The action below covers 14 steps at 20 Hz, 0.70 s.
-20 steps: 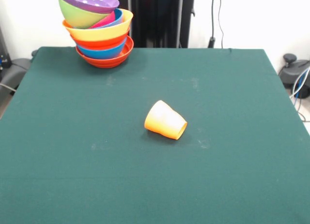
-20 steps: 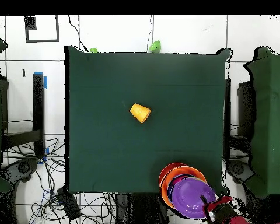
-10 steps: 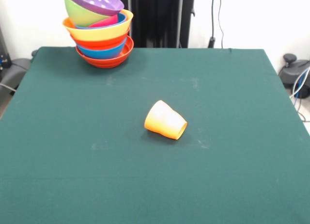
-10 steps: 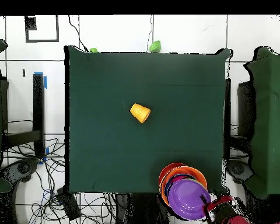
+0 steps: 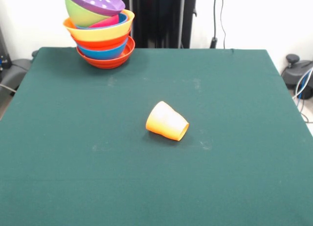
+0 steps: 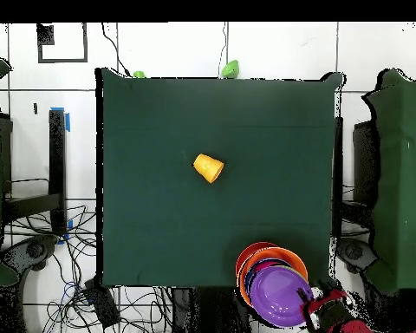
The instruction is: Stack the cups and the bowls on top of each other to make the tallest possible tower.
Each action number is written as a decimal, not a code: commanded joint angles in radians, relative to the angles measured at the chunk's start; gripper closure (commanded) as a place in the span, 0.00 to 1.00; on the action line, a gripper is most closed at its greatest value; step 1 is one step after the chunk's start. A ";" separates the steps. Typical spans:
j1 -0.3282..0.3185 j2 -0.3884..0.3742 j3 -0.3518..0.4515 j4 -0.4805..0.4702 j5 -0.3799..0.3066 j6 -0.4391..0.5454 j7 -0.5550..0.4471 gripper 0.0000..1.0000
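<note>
Green table (image 5: 234,187) holds the tower (image 5: 100,33) and toppled cup (image 5: 167,121); fingers' (image 6: 315,310) state unclear.

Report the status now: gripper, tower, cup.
Gripper beside tower, jaws unclear. Purple bowl tilted on top. Orange cup on its side, mid-table. Nothing around it.

Even, fairly bright indoor light falls from above onto the dark green cloth-covered table (image 5: 234,177), which looks matte and shows no glare, only a few faint pale smudges. The small orange plastic tumbler (image 5: 167,121), lying on its side, casts a short soft shadow just beneath and beside it. The nested pile of glossy coloured plastic bowls (image 5: 100,33) carries small white highlights on its purple top and throws a faint shadow on the cloth. The white wall behind looks nearly washed out. Focus is mildly soft throughout.
</note>
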 commanded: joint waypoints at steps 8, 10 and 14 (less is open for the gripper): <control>0.030 -0.111 0.257 -0.029 0.195 0.139 -0.056 0.00; 0.033 -0.119 0.272 -0.049 0.213 0.163 -0.054 0.00; 0.077 -0.132 0.238 -0.078 0.219 0.163 -0.038 0.00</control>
